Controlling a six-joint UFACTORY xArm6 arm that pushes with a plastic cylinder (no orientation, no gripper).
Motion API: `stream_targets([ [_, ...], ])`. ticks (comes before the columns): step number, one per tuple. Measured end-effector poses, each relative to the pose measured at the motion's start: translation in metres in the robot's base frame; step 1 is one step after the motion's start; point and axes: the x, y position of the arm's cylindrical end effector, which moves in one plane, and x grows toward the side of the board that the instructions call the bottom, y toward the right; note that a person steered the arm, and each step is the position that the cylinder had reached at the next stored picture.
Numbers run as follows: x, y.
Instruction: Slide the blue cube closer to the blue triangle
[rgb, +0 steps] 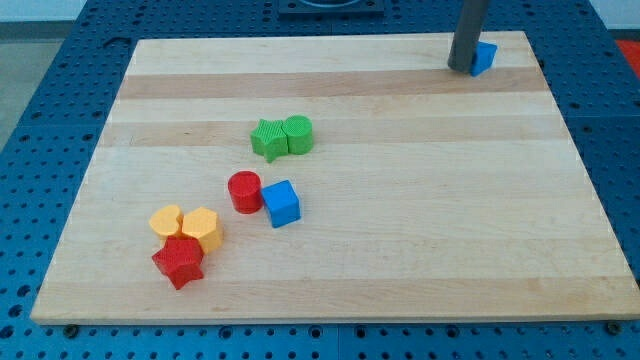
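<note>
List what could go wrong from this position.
My tip sits against the blue triangle near the board's top right edge; a nudge could push it off. The blue cube touches the red cylinder, so a careless push might drag that along.

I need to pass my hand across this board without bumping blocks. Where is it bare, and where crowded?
Bare: the wooden board right of the blue cube, below my tip and the blue triangle.

Crowded: the diagonal from the green star and green cylinder past the red cylinder down to the red star.
</note>
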Motion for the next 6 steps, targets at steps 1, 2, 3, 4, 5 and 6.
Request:
stream_targets([
  [1, 0.016, -0.01],
  [2, 0.07, -0.012],
  [3, 0.135, -0.016],
  [4, 0.197, -0.044],
  [5, 0.251, -0.094],
  [6, 0.296, -0.15],
])
